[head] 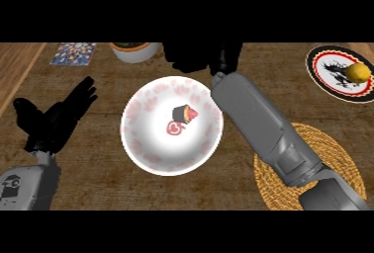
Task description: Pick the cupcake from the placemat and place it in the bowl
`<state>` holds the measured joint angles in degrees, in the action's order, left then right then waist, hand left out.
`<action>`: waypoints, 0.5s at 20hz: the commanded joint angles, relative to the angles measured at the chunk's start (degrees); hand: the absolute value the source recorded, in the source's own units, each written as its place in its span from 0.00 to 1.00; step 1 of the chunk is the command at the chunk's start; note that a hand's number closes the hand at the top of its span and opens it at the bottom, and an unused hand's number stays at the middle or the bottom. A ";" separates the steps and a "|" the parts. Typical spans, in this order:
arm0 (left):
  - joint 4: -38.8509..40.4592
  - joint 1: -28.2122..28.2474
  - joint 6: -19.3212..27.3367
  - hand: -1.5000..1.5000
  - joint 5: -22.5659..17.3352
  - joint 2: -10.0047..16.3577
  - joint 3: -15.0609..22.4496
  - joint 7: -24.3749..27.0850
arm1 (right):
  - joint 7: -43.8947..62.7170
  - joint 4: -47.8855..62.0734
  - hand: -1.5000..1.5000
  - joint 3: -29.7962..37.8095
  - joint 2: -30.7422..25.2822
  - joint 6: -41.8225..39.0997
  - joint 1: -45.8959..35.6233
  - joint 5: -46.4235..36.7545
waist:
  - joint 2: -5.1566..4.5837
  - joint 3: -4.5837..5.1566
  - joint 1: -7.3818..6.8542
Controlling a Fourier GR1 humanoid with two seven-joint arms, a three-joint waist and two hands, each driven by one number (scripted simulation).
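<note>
Cupcake [185, 114] sits in the bowl [153, 148] (likely light, crumbly; hold its base); beyond the bowl, my right hand [199, 57], whose state I cannot tell.

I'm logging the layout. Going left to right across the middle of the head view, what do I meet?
Left hand, open and resting → bowl with the cupcake in it → placemat. The right forearm crosses both the bowl's edge and the placemat, so I leave it out.
</note>
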<state>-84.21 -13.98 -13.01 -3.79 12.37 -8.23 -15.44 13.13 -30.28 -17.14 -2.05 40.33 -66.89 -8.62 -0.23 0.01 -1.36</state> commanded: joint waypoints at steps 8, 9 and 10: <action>-2.40 4.07 1.68 0.50 -0.04 0.30 -1.89 -1.23 | -1.73 -35.49 0.00 -6.41 -12.03 -11.04 21.05 -0.56 | 1.48 -0.03 4.55; -2.91 5.88 0.32 0.50 -0.95 1.17 -2.68 -0.27 | 0.37 -39.08 0.00 -5.63 -15.64 -13.56 20.87 0.42 | 1.91 -0.01 5.26; -0.08 3.42 1.46 0.50 -0.48 0.58 -2.90 0.01 | 0.26 -43.85 0.00 -5.22 -16.03 -13.48 21.71 1.03 | 1.49 0.00 5.28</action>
<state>-85.84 -10.29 -12.36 -4.55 13.10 -10.40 -16.06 12.35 -60.50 -21.79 -13.31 30.13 -50.48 -8.76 1.12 -0.01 2.75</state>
